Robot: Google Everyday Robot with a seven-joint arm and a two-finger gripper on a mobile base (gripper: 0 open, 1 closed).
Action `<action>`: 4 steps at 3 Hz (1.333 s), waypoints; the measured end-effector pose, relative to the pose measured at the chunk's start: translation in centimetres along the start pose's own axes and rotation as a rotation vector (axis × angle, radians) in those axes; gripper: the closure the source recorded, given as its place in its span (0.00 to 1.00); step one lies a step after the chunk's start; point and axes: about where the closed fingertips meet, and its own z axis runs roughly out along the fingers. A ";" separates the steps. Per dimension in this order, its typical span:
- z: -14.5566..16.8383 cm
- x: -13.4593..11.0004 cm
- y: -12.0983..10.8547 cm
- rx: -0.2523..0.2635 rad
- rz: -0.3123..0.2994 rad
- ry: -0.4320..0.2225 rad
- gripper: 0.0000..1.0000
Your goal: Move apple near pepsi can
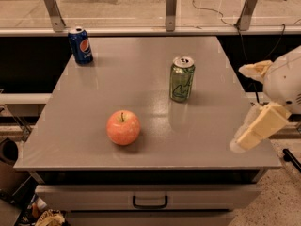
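The pinkish-red apple (123,127) sits upright on the grey table (141,69), front left of centre. The blue pepsi can (80,45) stands at the table's far left corner, well apart from the apple. My gripper (240,108) hangs over the table's right edge, far to the right of the apple and level with it. Its two pale fingers are spread wide and it holds nothing.
A green can with dark script (182,78) stands right of centre, to the left of the gripper. A drawer with a dark handle (149,202) sits under the table front. A rail with metal posts (171,11) runs behind the table.
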 end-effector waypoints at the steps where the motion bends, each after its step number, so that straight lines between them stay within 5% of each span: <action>1: 3.2 -0.6 0.8 -0.034 -0.001 -0.129 0.00; 3: 7.1 -3.0 2.9 -0.144 -0.023 -0.286 0.00; 4: 7.1 -3.2 3.0 -0.147 -0.025 -0.295 0.00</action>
